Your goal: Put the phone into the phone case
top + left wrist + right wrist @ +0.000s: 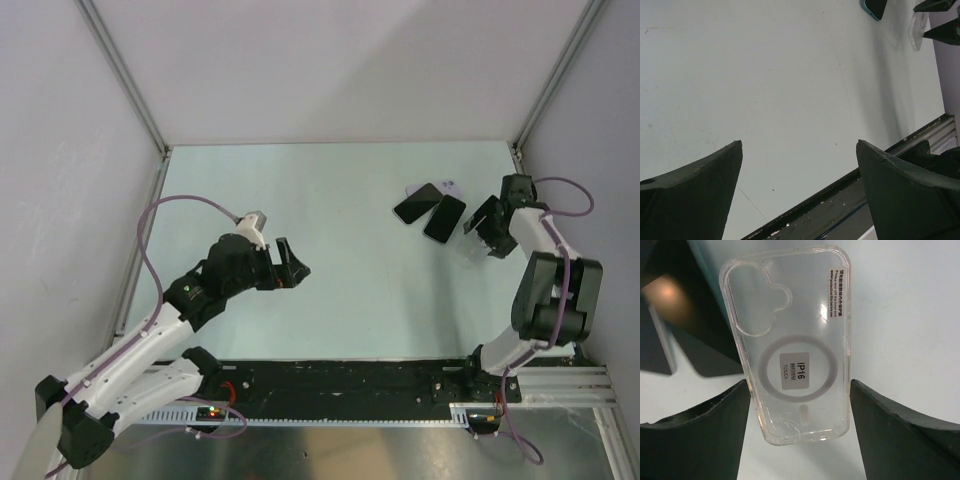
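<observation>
Nearest to the arm bases and well to the left of the clear phone case [790,305], the left gripper [292,264] hangs above the bare desk [340,300]. Its jaws are spread wide and hold nothing; I judge that it is kept free for the phone. The right gripper [799,382] is at the case itself, its fingers [905,435] lying against both long edges and pinching it across the width, probably so that it cannot slide. The case is empty: only a ring and a sticker show through it. Just beyond the case, to its far left, a dark phone [445,218] and a second dark phone [418,203] lie touching on the desk, neither held.
</observation>
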`<state>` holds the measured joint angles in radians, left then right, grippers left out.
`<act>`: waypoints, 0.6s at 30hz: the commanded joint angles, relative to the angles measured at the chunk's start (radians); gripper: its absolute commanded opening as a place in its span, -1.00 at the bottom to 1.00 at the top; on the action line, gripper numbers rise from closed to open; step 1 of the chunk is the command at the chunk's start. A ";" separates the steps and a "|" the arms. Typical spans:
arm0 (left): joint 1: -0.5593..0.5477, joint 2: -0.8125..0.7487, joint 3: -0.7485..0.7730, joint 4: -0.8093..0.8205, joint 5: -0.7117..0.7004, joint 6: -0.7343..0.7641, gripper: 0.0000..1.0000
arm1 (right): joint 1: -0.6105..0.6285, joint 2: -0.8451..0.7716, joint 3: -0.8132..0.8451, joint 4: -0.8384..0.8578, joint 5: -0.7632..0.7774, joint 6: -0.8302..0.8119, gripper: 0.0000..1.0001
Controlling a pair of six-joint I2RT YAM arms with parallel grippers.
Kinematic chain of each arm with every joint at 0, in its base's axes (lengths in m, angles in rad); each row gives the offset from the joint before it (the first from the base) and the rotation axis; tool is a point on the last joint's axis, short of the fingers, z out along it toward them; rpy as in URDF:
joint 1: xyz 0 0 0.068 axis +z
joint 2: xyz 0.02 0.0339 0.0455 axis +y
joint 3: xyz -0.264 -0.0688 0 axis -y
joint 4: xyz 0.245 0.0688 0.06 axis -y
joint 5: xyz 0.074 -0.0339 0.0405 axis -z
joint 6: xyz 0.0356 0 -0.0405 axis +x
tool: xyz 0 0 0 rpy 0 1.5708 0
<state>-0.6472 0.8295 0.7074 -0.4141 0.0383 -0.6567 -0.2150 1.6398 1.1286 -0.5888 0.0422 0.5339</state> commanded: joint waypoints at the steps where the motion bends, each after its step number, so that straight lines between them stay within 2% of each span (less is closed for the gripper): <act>1: 0.004 0.023 0.039 0.010 0.008 -0.027 0.97 | 0.117 -0.154 -0.072 0.057 -0.053 0.026 0.01; 5: 0.005 0.036 0.044 0.014 -0.007 -0.031 0.97 | 0.325 -0.257 -0.147 0.105 -0.085 0.063 0.03; 8: 0.005 0.052 0.046 0.016 -0.020 -0.036 0.97 | 0.494 -0.264 -0.179 0.193 -0.145 0.110 0.04; 12: 0.005 0.100 0.032 0.025 -0.053 -0.046 0.97 | 0.676 -0.197 -0.191 0.365 -0.256 0.180 0.06; 18: 0.005 0.266 0.000 0.061 -0.140 -0.079 0.97 | 0.812 -0.011 -0.192 0.663 -0.449 0.316 0.06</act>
<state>-0.6472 0.9989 0.7097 -0.3981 -0.0273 -0.6987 0.5476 1.5387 0.9440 -0.1799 -0.2558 0.7364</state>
